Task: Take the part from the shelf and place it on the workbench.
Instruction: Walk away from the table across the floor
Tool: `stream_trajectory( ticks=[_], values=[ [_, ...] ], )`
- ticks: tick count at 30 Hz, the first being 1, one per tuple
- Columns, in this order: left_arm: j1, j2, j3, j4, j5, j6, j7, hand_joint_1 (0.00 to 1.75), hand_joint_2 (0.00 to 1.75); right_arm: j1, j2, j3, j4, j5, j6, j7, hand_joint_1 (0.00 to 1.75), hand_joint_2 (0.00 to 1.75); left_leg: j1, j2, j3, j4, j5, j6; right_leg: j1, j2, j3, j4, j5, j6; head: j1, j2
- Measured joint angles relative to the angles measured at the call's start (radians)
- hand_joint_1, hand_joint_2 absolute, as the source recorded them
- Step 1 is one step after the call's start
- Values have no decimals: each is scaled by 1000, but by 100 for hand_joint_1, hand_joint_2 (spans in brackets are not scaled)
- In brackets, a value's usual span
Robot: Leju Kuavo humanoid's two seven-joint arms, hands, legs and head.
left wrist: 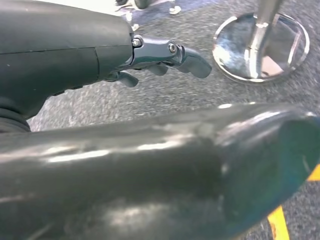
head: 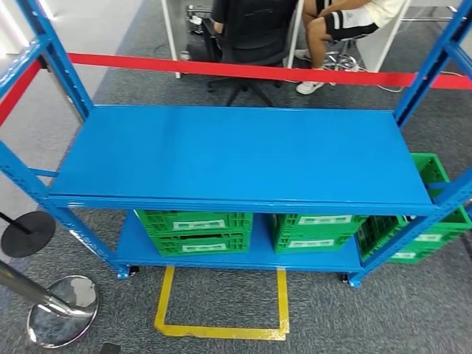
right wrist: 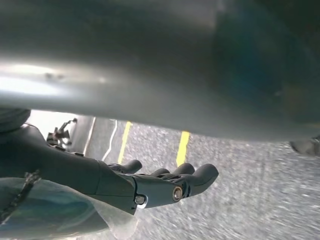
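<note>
The blue metal shelf stands right in front of me in the head view, its upper board a plain blue surface. Green crates sit on its lower board. My left hand hangs over grey carpet with its fingers stretched out and nothing in them. My right hand also hangs over the carpet, fingers straight and holding nothing. A blurred translucent shape lies beside that wrist; I cannot tell what it is.
A second green crate and a third sit low on the right. A chrome stanchion base and a black one stand at the left. A yellow floor outline lies before the shelf. Behind a red belt sit two people.
</note>
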Motion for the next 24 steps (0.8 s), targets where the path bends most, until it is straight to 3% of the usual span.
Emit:
stream_trajectory(
  ticks=[1,3,5,7,9,11,12,13,15,17,21,22,24],
  values=[
    [-1,0,0,0,0,0,0,0,0,0,0,0,0,0,0,-3,0,0,0,-12,-1,2,-1,-5,-2,19,23,-55,21,-1,0,0],
    [0,0,0,0,-1,0,0,0,0,0,0,-1,0,-1,0,-8,0,0,0,-32,-6,3,1,-18,-2,38,42,-89,22,-8,-1,0],
    [3,1,0,0,-2,1,0,0,0,-1,0,0,0,-1,0,-10,0,0,4,-43,-10,2,3,-30,-1,19,49,-94,27,-22,-1,0],
    [3,2,0,0,-5,2,0,0,0,-1,0,0,0,0,0,-9,0,0,2,-8,-28,41,-25,-40,-3,-4,51,-100,31,-37,-7,0],
    [-1,2,0,0,-8,3,0,0,0,2,0,0,0,0,1,-9,0,0,1,47,-79,155,-89,-46,-1,-28,52,-102,30,-44,-13,0],
    [-2,1,0,0,-11,3,1,0,0,4,0,-1,0,-1,1,-9,0,0,2,68,-128,268,-131,-49,3,-49,52,-102,28,-48,-13,0],
    [0,1,1,0,-11,3,1,0,0,3,0,-1,0,-1,1,-9,0,0,2,71,-131,281,-124,-48,5,-55,53,-101,26,-48,-13,0],
    [1,1,1,0,-12,3,1,0,0,2,0,-1,0,-1,1,-9,0,0,1,71,-115,253,-99,-44,7,-59,55,-101,25,-49,-13,0],
    [3,3,1,0,-14,3,1,0,0,-1,1,-1,0,0,3,-8,0,0,-3,74,-46,122,-33,-29,11,-64,58,-102,22,-47,-13,0],
    [2,4,1,0,-15,2,1,0,0,-2,1,-1,0,0,4,-9,0,0,-9,77,5,19,-9,-15,15,-67,59,-102,18,-41,-12,0],
    [5,3,1,0,-17,2,0,0,0,-5,2,-1,-1,0,6,-8,0,0,-7,76,20,-15,-12,-3,14,-64,60,-100,10,-20,-9,0],
    [5,3,1,0,-17,2,0,0,0,-5,2,-1,-1,0,7,-7,0,0,-4,75,25,-22,-9,2,14,-57,51,-78,-3,-15,-6,0],
    [3,4,2,0,-17,2,0,0,0,-4,1,-1,-2,0,8,-6,0,0,-1,74,31,-29,-8,8,12,-40,-7,31,-53,-7,1,0]
  ],
)
